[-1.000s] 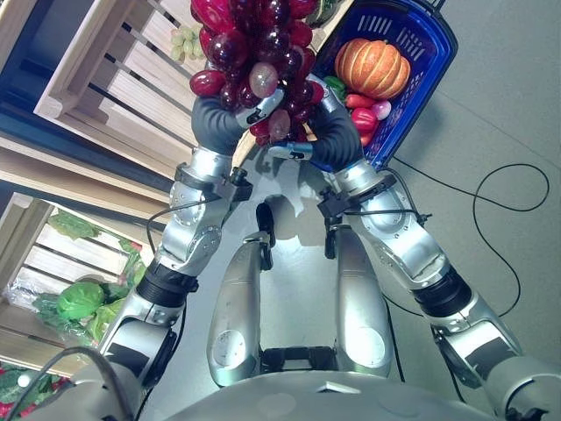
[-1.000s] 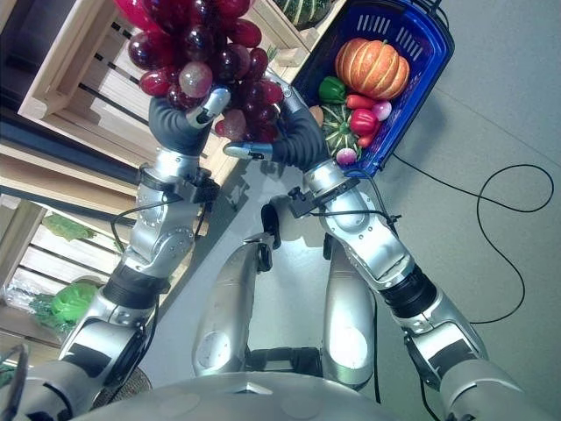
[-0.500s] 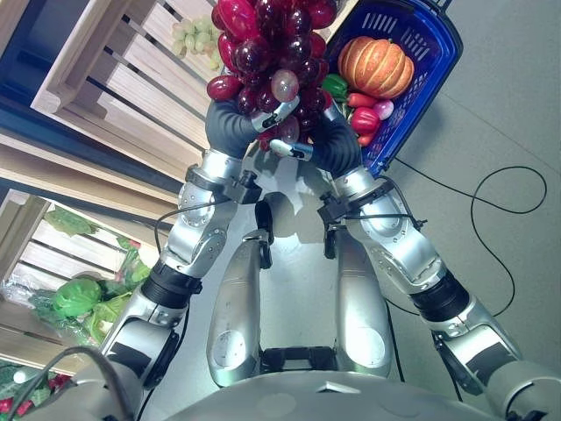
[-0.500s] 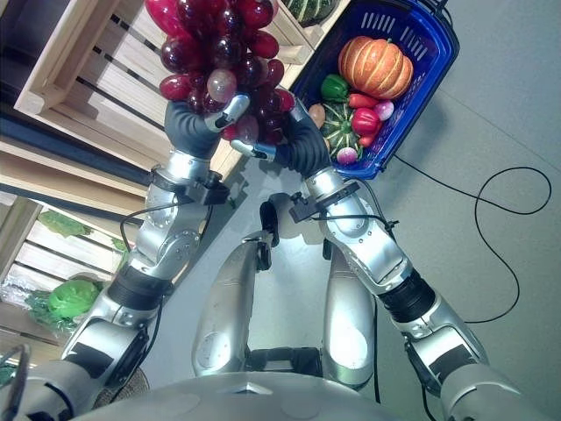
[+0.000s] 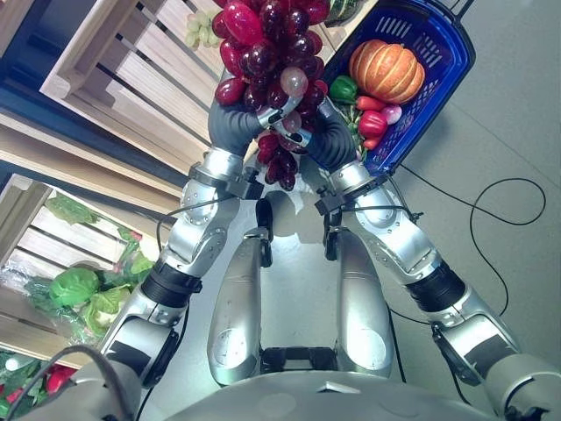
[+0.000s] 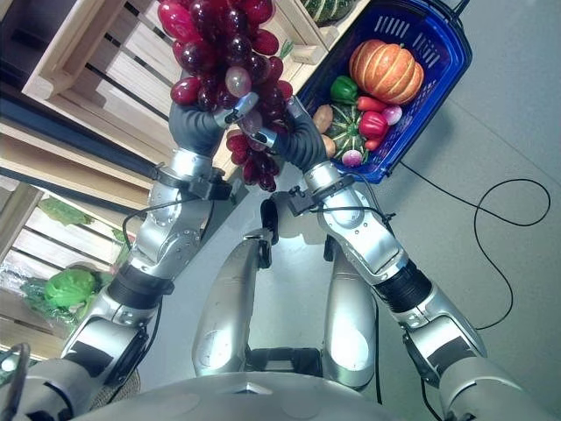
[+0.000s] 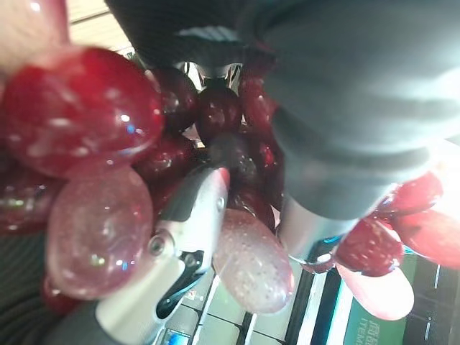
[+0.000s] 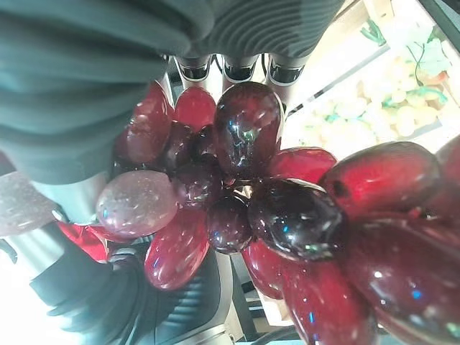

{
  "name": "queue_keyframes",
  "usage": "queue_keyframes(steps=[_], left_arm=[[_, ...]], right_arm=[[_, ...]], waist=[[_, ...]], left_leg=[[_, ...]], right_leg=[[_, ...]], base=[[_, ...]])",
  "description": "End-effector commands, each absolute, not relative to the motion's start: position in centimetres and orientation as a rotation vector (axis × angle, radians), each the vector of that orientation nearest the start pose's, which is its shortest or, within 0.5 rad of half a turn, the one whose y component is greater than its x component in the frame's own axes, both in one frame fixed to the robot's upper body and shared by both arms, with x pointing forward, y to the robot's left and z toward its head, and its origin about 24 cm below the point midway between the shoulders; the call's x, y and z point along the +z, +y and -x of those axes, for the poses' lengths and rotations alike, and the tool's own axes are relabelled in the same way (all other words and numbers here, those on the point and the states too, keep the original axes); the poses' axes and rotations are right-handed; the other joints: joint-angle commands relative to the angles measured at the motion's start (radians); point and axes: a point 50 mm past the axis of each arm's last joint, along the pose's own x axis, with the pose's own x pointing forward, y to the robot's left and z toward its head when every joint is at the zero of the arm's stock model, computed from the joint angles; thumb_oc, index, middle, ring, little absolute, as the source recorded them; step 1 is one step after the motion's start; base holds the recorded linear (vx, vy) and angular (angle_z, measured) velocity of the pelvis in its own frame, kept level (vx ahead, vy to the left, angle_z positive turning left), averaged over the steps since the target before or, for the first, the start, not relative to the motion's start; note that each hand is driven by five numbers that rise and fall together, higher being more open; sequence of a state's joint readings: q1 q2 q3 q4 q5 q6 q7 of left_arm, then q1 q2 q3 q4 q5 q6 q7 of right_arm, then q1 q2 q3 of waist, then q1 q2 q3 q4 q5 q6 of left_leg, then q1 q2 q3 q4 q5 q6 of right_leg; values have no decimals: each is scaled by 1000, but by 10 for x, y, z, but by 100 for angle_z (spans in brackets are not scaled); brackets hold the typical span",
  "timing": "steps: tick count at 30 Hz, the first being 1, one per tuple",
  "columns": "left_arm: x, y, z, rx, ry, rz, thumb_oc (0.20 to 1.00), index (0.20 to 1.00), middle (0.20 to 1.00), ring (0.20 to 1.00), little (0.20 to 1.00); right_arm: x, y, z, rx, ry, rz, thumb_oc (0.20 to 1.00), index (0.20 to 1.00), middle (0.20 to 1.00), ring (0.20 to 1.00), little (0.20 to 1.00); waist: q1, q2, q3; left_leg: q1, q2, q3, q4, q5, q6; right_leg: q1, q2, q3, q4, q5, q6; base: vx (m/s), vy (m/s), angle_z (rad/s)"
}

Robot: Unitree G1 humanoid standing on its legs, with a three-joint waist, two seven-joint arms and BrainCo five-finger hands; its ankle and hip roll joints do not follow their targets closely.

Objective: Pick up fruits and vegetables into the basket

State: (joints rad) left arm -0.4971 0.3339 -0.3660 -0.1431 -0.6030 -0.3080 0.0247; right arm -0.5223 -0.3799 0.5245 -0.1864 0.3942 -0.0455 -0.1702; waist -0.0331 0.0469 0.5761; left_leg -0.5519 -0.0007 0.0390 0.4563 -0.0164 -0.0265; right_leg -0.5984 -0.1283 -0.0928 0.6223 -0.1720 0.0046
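Grey floor lies under the scene, with a blue plastic shopping basket standing on it; all positions below are given relative to that basket. Pale slatted wooden crates stand to its left, one holding green leafy vegetables.

The basket already contains an orange ribbed pumpkin, a green bell pepper, a red pepper and a dark green striped squash.

A large bunch of dark red glossy grapes is held just left of the basket, above the floor and not yet over the rim. The left hand and the right hand support it from below on opposite sides. In each wrist view, that hand's fingers curl into the cluster, so both hands are clamped on the bunch.

Handling judgement: the bunch looks bulky and loosely jointed, with smooth berries that may slip or swing. A lower tail of berries hangs free between the wrists. Cradling from beneath with both hands appears safer than squeezing single berries, which could detach.

Limits of view: the top of the bunch is cut off by the frame edge. The stem cannot be made out. Fingertip contact is largely buried among the berries. The basket's far end is also cropped.
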Motion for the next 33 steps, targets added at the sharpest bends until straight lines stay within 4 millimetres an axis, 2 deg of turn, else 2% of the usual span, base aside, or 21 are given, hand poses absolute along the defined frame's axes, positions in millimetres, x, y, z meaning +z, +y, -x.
queue_keyframes(steps=[1,2,10,16,20,25,28,29,33], left_arm=[[213,44,-258,-778,-693,222,608,608,608,608,608],[210,43,-260,-785,-671,206,1000,1000,1000,1000,1000],[188,39,-270,-766,-510,19,1000,1000,1000,1000,1000],[167,45,-286,-685,-392,-301,1000,1000,1000,1000,1000],[160,63,-301,-599,-313,-498,1000,1000,1000,1000,1000],[154,85,-311,-522,-237,-507,1000,1000,1000,1000,1000],[143,108,-317,-405,-189,-596,1000,1000,1000,1000,1000],[142,109,-317,-397,-186,-601,1000,1000,1000,1000,1000],[131,127,-315,-359,-134,-549,1000,1000,1000,1000,1000]], right_arm=[[232,-15,-244,864,-727,-108,200,200,200,200,200],[233,-14,-243,881,-723,-113,200,200,200,200,200],[238,-11,-238,959,-705,-171,200,200,200,200,200],[241,-12,-238,1006,-686,-245,200,200,200,200,200],[247,-19,-237,1003,-720,-258,200,200,200,200,200],[253,-34,-241,952,-757,-252,200,200,200,200,200],[259,-51,-244,913,-795,-250,200,200,200,200,200],[260,-52,-244,908,-802,-248,200,200,200,200,200],[268,-68,-242,860,-854,-226,200,200,200,200,200]], waist=[[5,-25,-56],[6,-25,-56],[7,-15,-56],[5,-5,-56],[-2,7,-56],[-12,27,-56],[-21,44,-56],[-21,45,-56],[-26,56,-56]], left_leg=[[40,-71,86,36,-134,91],[40,-71,86,36,-135,91],[54,-68,90,31,-128,87],[72,-69,92,28,-126,82],[90,-67,95,27,-127,76],[108,-59,106,29,-128,67],[119,-58,112,29,-129,62],[120,-58,112,29,-129,61],[125,-51,123,32,-130,57]], right_leg=[[26,48,-55,-96,61,11],[27,47,-56,-96,60,12],[42,43,-61,-99,60,10],[58,40,-63,-97,54,9],[71,34,-66,-91,47,11],[82,21,-64,-84,40,12],[85,16,-62,-74,32,11],[85,15,-62,-73,32,11],[86,9,-63,-68,27,10]], base=[[0,0,0],[-4,-32,2],[-2,-8,0],[0,0,0],[0,0,0],[15,23,1],[26,44,7],[17,25,7],[6,8,4]])
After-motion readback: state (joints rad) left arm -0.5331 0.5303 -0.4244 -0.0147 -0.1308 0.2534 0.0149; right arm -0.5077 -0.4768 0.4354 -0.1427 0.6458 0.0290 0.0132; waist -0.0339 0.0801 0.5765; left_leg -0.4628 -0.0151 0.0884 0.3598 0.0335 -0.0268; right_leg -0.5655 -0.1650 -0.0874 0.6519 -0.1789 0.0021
